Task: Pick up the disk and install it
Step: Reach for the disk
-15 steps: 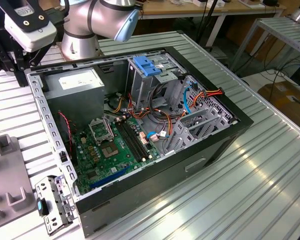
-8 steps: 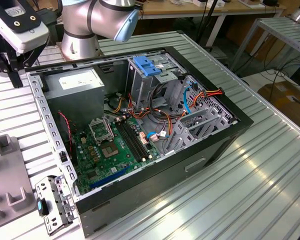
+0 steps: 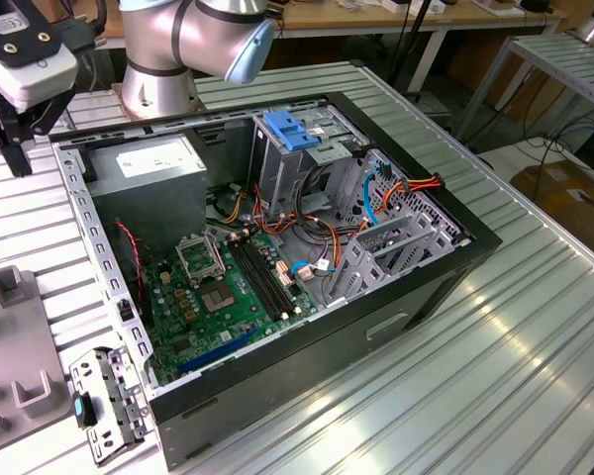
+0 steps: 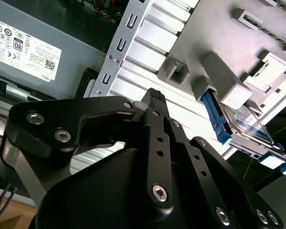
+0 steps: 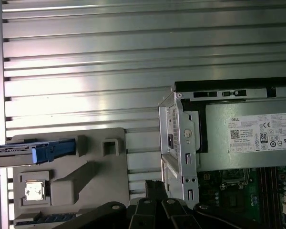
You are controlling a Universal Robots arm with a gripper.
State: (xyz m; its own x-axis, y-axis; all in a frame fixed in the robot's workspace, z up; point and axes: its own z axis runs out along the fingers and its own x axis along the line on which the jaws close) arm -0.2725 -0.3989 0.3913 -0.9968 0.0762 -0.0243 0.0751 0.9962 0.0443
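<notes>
The claw (image 3: 8,139) hangs at the exterior view's upper left; its fingers are together. The disk (image 4: 248,125) stands on edge in the grey holder (image 3: 15,327) at lower left, untouched. A skewed descent could strike the holder's posts and jam the disk.

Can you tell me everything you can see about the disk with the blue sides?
The disk is a thin, flat metal rectangle with a pale label on its face. Blue plastic rails run along its edges, with a lighter blue tab at one end. It is tucked into a slot of the grey holder, which sits on the ribbed metal table beside the open computer case. The gripper is apart from it, not touching.
</notes>
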